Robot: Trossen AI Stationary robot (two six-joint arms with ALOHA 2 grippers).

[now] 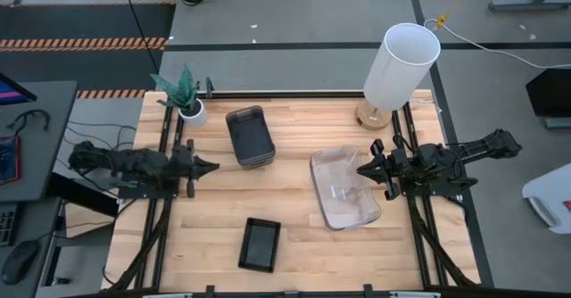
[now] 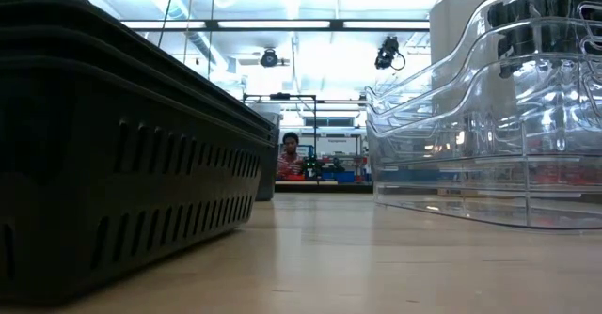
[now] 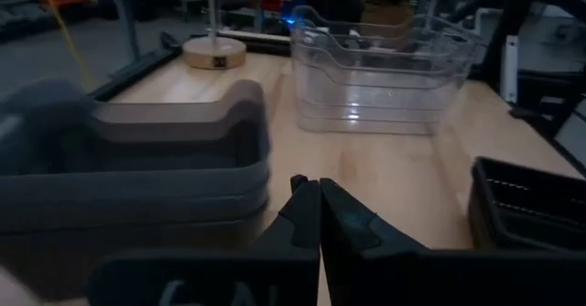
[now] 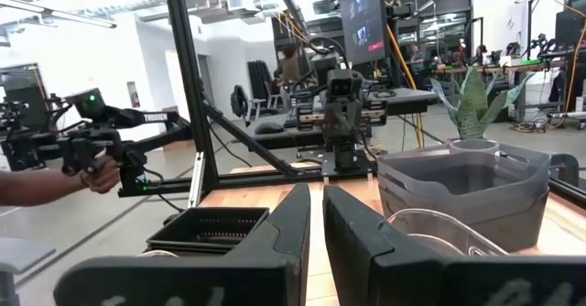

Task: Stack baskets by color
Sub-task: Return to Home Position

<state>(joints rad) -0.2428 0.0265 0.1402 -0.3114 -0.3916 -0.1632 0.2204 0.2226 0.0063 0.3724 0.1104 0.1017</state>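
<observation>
Looking down on the table point(image 1: 303, 111), you found the baskets sorted into three nested stacks, one per colour. The grey stack point(image 1: 250, 136) stood toward the far edge, left of centre, near the plant point(image 1: 185, 93). The clear stack point(image 1: 343, 191) lay right of centre, slightly askew, on the near side of the white cylinder point(image 1: 401, 66). The black stack point(image 1: 260, 244) sat near the front edge, well apart from the other two.

The left gripper point(image 1: 211, 166) hung at the table's left side and pointed inward. Its tip was just beside the grey stack and did not touch it. In the left wrist view its fingers met at the tips and held nothing.

The right gripper point(image 1: 363, 168) hung at the right side and also pointed inward. In the high view its tip showed over the right part of the clear stack. In the right wrist view its fingers were drawn together with only a thin slit between them, and nothing sat in that slit.

In the low view the black stack filled the left and the clear stack the right, with bare wood between them. A person's hand point(image 4: 101, 173) gripped a device beyond the table.
</observation>
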